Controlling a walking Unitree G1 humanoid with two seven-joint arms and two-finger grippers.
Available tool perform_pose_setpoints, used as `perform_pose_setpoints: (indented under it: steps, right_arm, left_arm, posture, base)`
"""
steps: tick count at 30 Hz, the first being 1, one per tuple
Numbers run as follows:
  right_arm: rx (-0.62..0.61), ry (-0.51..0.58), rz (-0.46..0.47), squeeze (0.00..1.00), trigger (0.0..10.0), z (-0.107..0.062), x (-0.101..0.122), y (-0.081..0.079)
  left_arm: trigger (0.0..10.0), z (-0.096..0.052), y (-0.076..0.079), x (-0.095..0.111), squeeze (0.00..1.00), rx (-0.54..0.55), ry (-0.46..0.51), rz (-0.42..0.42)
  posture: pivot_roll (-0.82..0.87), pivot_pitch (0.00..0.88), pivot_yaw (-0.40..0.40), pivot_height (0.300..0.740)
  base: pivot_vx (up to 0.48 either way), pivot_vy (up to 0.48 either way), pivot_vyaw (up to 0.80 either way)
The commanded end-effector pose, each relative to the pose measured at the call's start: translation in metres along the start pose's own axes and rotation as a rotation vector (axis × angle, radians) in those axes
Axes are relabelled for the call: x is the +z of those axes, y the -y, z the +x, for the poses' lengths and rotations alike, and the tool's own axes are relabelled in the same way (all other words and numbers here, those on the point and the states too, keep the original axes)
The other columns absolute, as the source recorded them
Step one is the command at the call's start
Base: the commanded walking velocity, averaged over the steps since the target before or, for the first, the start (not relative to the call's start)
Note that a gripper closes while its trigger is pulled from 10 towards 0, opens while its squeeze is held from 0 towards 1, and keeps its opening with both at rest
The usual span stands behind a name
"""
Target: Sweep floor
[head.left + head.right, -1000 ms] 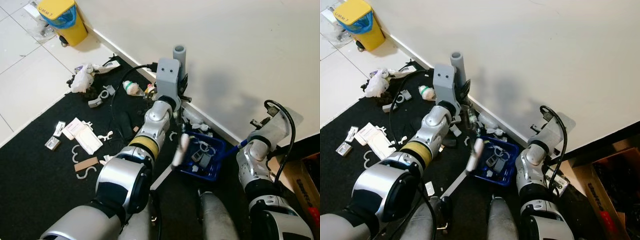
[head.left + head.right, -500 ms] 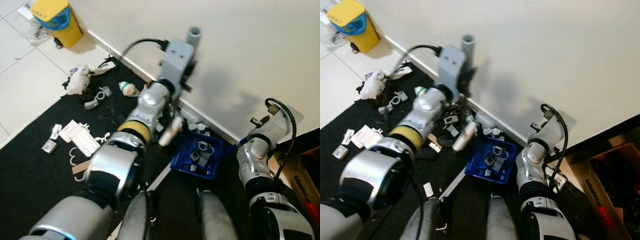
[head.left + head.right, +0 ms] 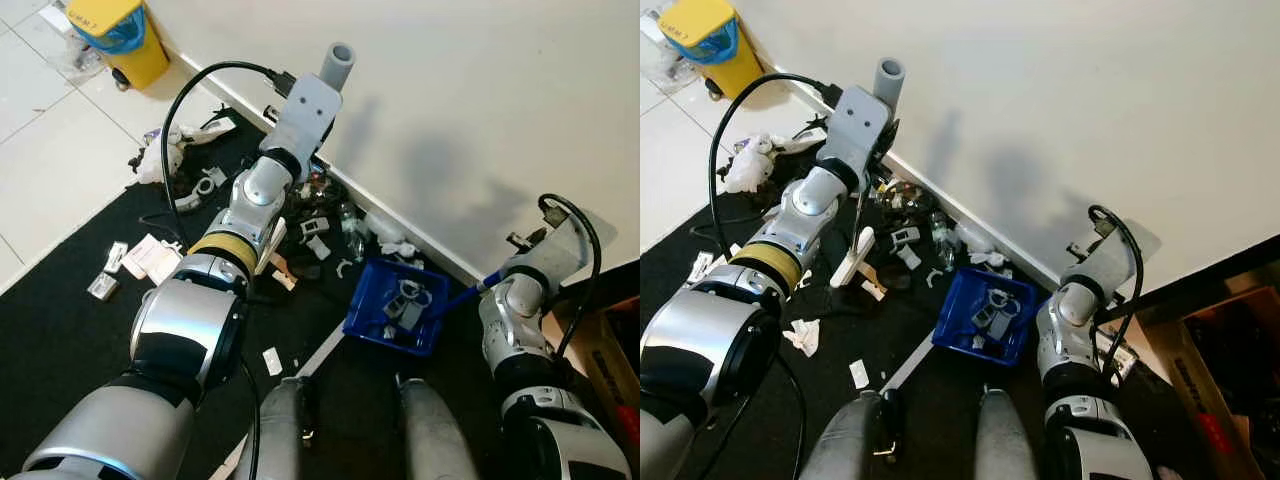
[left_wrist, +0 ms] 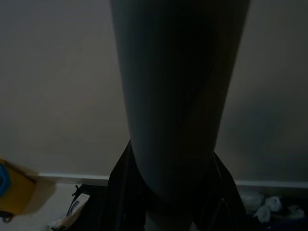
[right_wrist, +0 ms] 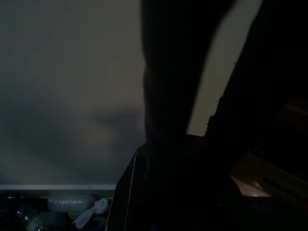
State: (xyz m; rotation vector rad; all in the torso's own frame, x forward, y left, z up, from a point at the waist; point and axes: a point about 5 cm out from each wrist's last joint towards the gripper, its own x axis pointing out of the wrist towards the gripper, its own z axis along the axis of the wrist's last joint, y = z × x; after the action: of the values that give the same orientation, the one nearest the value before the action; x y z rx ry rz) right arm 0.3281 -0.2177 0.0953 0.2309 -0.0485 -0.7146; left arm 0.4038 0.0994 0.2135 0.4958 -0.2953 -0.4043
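With fingers hidden, left end effector [image 3: 318, 160] clamped round grey broom handle [image 3: 337, 62], brush head [image 3: 852, 262] above black mat [image 3: 60, 340]; right end effector, grip state unclear, beside blue dustpan [image 3: 395, 305].

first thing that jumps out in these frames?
The blue dustpan, already holding scraps, on the black mat by the wall, its handle toward the right arm. Next, the left arm reaching to the wall, a grey broom handle sticking up above its wrist, with litter piled along the baseboard beneath. A yellow bin sits in the far left corner.
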Motion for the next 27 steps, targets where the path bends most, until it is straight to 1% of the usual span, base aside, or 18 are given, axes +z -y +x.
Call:
perform_pose_setpoints:
  steps: [1, 2, 4, 8, 9, 11, 12, 13, 14, 16, 17, 19, 20, 21, 22, 23, 26, 27]
  right_arm:
    - [-0.055, -0.079, -0.047, 0.0, 10.0, -0.006, -0.02, 0.018]
    - [-0.051, -0.068, -0.043, 0.0, 10.0, -0.007, -0.019, 0.019]
    - [-0.046, -0.061, -0.039, 0.0, 10.0, -0.009, -0.018, 0.02]
    - [-0.035, -0.054, -0.038, 0.0, 10.0, -0.012, -0.018, 0.019]
    - [-0.023, -0.051, -0.04, 0.0, 10.0, -0.014, -0.019, 0.019]
    - [-0.023, -0.051, -0.04, 0.0, 10.0, -0.014, -0.019, 0.019]
    - [-0.019, -0.05, -0.041, 0.0, 10.0, -0.014, -0.019, 0.018]
    - [-0.015, -0.049, -0.041, 0.0, 10.0, -0.015, -0.019, 0.018]
    - [-0.015, -0.049, -0.041, 0.0, 10.0, -0.015, -0.019, 0.018]
    - [-0.012, -0.047, -0.039, 0.0, 10.0, -0.016, -0.019, 0.017]
    - [-0.012, -0.047, -0.039, 0.0, 10.0, -0.016, -0.019, 0.017]
    - [-0.009, -0.044, -0.04, 0.0, 10.0, -0.015, -0.018, 0.016]
    - [-0.009, -0.044, -0.04, 0.0, 10.0, -0.015, -0.018, 0.016]
    - [-0.007, -0.043, -0.041, 0.0, 10.0, -0.015, -0.018, 0.016]
    - [-0.007, -0.043, -0.041, 0.0, 10.0, -0.015, -0.018, 0.016]
    - [-0.007, -0.042, -0.042, 0.0, 10.0, -0.014, -0.017, 0.017]
    - [-0.006, -0.042, -0.044, 0.0, 10.0, -0.014, -0.017, 0.018]
    - [-0.006, -0.042, -0.045, 0.0, 10.0, -0.013, -0.016, 0.019]
  left_arm:
    - [10.0, 0.001, 0.005, 0.004, 0.0, -0.016, 0.039, 0.035]
    - [10.0, 0.001, 0.012, 0.004, 0.0, -0.041, 0.038, 0.046]
    - [10.0, 0.001, 0.017, 0.003, 0.0, -0.061, 0.035, 0.063]
    - [10.0, 0.001, 0.025, 0.002, 0.0, -0.072, 0.043, 0.057]
    - [10.0, 0.0, 0.036, 0.001, 0.0, -0.09, 0.044, 0.04]
    - [10.0, 0.0, 0.036, 0.001, 0.0, -0.09, 0.044, 0.04]
    - [10.0, 0.0, 0.043, 0.001, 0.0, -0.1, 0.048, 0.011]
    - [10.0, -0.001, 0.053, 0.0, 0.0, -0.104, 0.046, -0.044]
    - [10.0, -0.001, 0.053, 0.0, 0.0, -0.104, 0.046, -0.044]
    - [10.0, -0.003, 0.071, -0.004, 0.0, -0.103, 0.02, -0.182]
    - [10.0, -0.003, 0.071, -0.004, 0.0, -0.103, 0.02, -0.182]
    - [10.0, -0.006, 0.09, -0.01, 0.0, -0.135, -0.018, -0.302]
    - [10.0, -0.006, 0.09, -0.01, 0.0, -0.135, -0.018, -0.302]
    - [10.0, -0.008, 0.096, -0.011, 0.0, -0.148, -0.03, -0.335]
    - [10.0, -0.008, 0.096, -0.011, 0.0, -0.148, -0.03, -0.335]
    - [10.0, -0.009, 0.103, -0.013, 0.0, -0.147, -0.043, -0.385]
    - [10.0, -0.01, 0.108, -0.012, 0.0, -0.143, -0.044, -0.421]
    - [10.0, -0.009, 0.112, -0.009, 0.0, -0.133, -0.04, -0.468]
  posture:
    - [-0.13, 0.372, 0.046, 0.74]
    - [-0.14, 0.383, 0.054, 0.74]
    - [-0.14, 0.388, 0.054, 0.74]
    - [-0.14, 0.392, 0.053, 0.74]
    - [-0.14, 0.393, 0.051, 0.74]
    - [-0.14, 0.393, 0.051, 0.74]
    - [-0.14, 0.393, 0.051, 0.74]
    - [-0.14, 0.395, 0.049, 0.74]
    - [-0.14, 0.395, 0.049, 0.74]
    - [-0.15, 0.394, 0.049, 0.74]
    - [-0.15, 0.394, 0.049, 0.74]
    - [-0.15, 0.394, 0.049, 0.74]
    - [-0.15, 0.394, 0.049, 0.74]
    - [-0.15, 0.391, 0.048, 0.74]
    - [-0.15, 0.391, 0.048, 0.74]
    - [-0.15, 0.39, 0.046, 0.74]
    - [-0.15, 0.388, 0.044, 0.74]
    - [-0.15, 0.388, 0.042, 0.74]
  base:
    - [0.0, 0.0, 0.0]
    - [0.0, 0.0, 0.0]
    - [0.0, 0.0, 0.0]
    - [0.0, 0.0, 0.0]
    - [0.0, 0.0, 0.0]
    - [0.0, 0.0, 0.0]
    - [0.0, 0.0, 0.0]
    - [0.0, 0.0, 0.0]
    - [0.0, 0.0, 0.0]
    - [0.0, 0.0, 0.0]
    - [0.0, 0.0, 0.0]
    - [0.0, 0.0, 0.0]
    - [0.0, 0.0, 0.0]
    - [0.0, 0.0, 0.0]
    - [0.0, 0.0, 0.0]
    - [0.0, 0.0, 0.0]
    - [0.0, 0.0, 0.0]
    - [0.0, 0.0, 0.0]
